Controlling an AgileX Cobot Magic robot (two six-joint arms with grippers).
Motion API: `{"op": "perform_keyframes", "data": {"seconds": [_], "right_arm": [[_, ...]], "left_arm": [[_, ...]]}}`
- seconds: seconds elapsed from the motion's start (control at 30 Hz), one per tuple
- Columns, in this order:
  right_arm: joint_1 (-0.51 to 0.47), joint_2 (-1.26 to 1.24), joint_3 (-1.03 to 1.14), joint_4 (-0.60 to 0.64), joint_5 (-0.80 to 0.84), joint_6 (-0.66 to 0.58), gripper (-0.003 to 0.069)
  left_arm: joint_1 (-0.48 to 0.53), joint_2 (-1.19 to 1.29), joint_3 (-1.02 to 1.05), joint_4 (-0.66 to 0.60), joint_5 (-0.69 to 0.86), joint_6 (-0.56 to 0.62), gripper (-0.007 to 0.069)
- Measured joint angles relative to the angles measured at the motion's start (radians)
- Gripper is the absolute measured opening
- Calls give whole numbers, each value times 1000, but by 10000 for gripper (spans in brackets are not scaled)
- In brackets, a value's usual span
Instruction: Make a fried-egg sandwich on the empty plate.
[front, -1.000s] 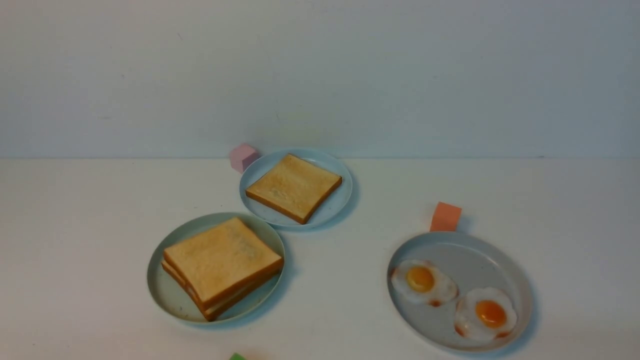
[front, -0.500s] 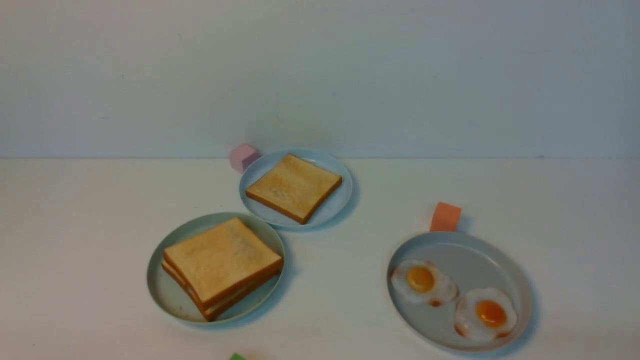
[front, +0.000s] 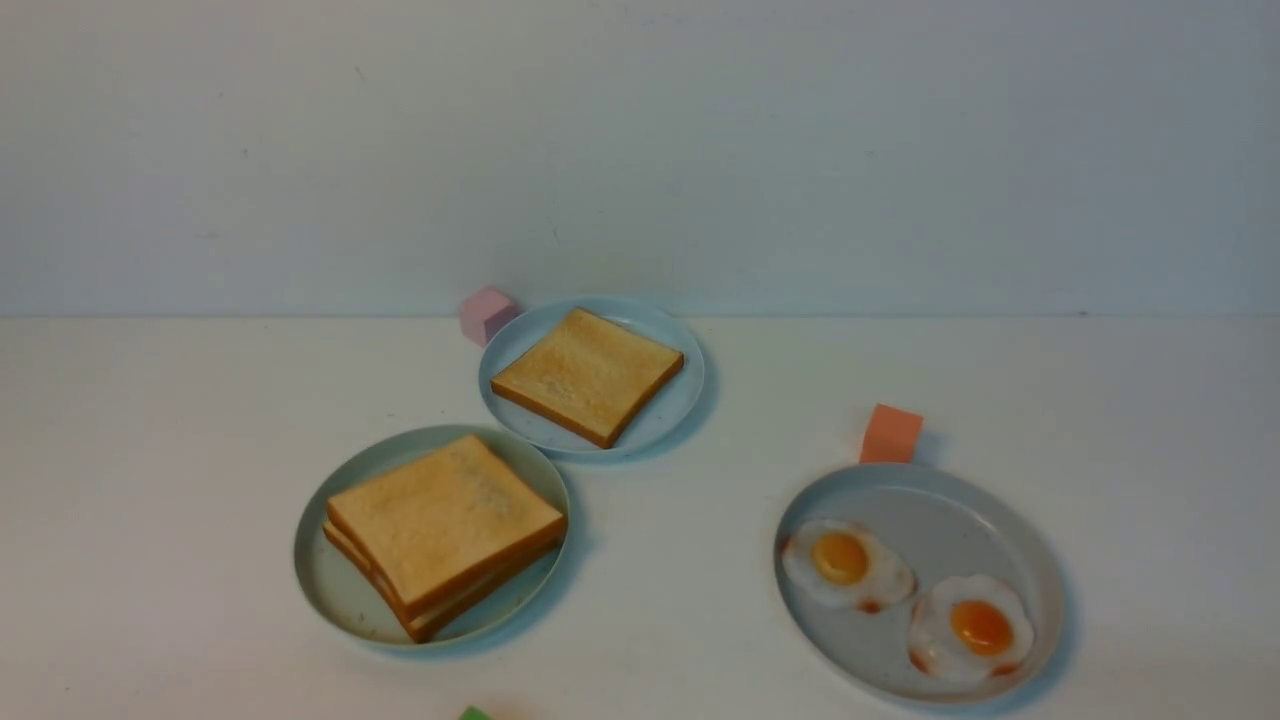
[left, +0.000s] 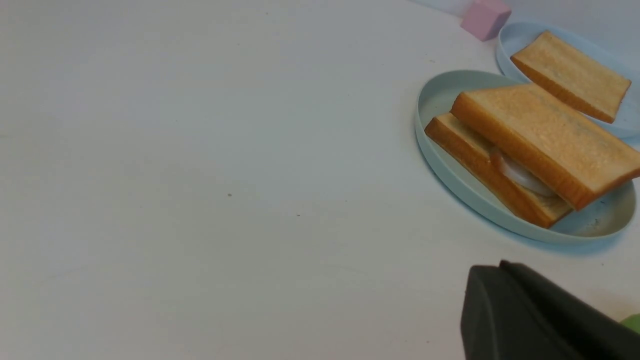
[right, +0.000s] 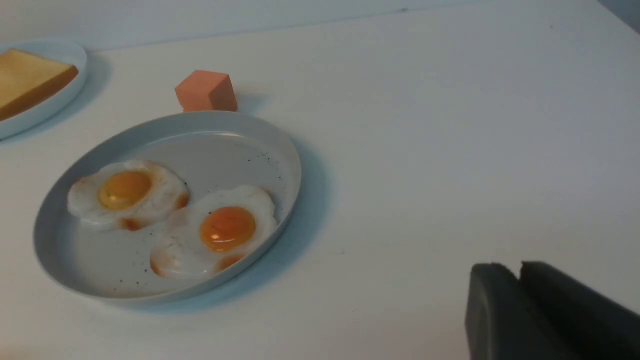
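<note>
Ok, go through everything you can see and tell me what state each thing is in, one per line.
Sandwich: assembled, egg between two toasts, top slice skewed.
Mint plate: holds the sandwich.
Single toast: flat on the blue plate.
Grey plate: holds two fried eggs, yolks up, edges touching.
Pink cube: beside the blue plate.
Orange cube: behind the grey plate.
Left gripper: jaws shut, empty.
Right gripper: jaws part open, empty.
</note>
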Motion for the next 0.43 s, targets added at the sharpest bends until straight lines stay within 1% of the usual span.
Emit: {"op": "perform_keyframes", "data": {"seconds": [0.43], "right_arm": [[0, 0, 0, 0, 0, 0, 109]], "left_arm": [[0, 0, 0, 0, 0, 0, 4]]}}
